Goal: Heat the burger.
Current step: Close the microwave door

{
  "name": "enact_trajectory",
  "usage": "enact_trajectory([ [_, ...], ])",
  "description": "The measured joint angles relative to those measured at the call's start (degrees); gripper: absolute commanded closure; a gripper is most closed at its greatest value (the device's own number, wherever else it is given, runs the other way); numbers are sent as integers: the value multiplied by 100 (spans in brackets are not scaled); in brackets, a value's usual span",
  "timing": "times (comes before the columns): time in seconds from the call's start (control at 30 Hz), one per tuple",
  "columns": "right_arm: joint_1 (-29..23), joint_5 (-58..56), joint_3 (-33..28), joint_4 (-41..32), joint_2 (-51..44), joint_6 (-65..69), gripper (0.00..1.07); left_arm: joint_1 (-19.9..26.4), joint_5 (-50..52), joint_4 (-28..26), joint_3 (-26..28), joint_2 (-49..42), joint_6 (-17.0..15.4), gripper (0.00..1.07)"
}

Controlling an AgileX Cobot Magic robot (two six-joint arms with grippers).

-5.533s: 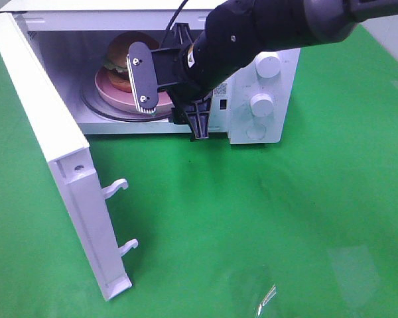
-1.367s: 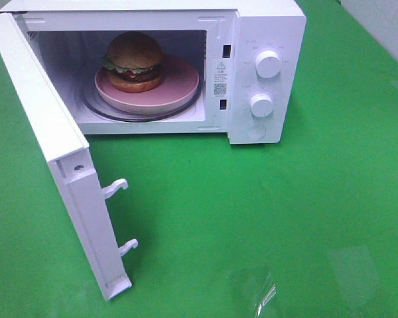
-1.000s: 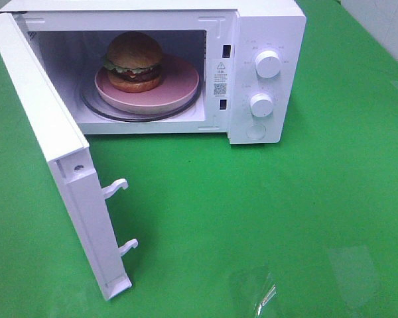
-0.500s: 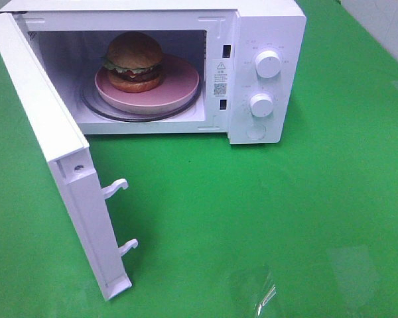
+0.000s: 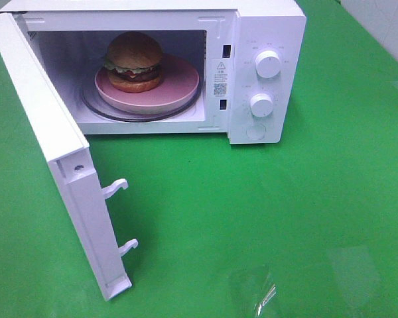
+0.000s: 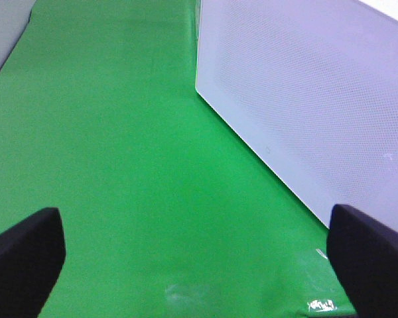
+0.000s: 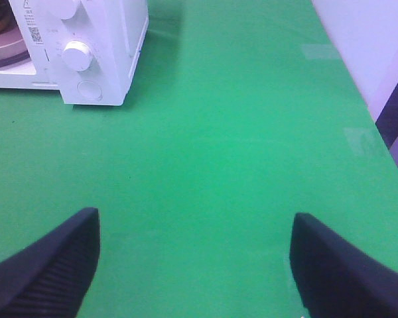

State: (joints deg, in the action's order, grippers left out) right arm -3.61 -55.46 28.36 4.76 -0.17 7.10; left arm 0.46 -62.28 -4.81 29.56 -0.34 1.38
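— Whereabouts of the burger (image 5: 134,61)?

— Inside the open microwave (image 5: 265,26), on the pink plate (image 5: 179,83), toward ten o'clock of it. Plate in turn on the glass turntable (image 5: 93,106).

— Anything across the way in?

— Just the door (image 5: 46,126), hinged at nine o'clock of the cavity and swung out toward seven o'clock. Carries an upper latch hook (image 5: 116,187) and a lower latch hook (image 5: 128,247) near its free edge, both jutting toward three o'clock.

— And at three o'clock of the cavity?

— Control panel: upper knob (image 5: 268,64), lower knob (image 5: 261,105), round button (image 5: 255,131) beneath.

— Room for moving?

— Broad bare green cloth (image 5: 285,212) from three round to six o'clock of the microwave. Closed off at one o'clock by a pale wall (image 5: 385,20) along the cloth's edge.

— State of the left gripper (image 6: 199,258)?

— Fingers spread wide, gripping nothing, over the cloth beside the door's perforated outer face.

— The right gripper (image 7: 196,265)?

— Also spread wide, nothing between the fingers, over open cloth, well apart from the knob side of the microwave.
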Motion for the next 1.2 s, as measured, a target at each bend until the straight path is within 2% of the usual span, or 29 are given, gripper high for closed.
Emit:
enact_trajectory([
  [1.03,0,0,0,0,0,0,32,0,57,-11,40,6,-17,6],
  [1.17,0,0,0,0,0,0,32,0,309,-17,138,97,-17,8],
  [1.2,0,0,0,0,0,0,32,0,573,-17,178,195,-17,14],
])
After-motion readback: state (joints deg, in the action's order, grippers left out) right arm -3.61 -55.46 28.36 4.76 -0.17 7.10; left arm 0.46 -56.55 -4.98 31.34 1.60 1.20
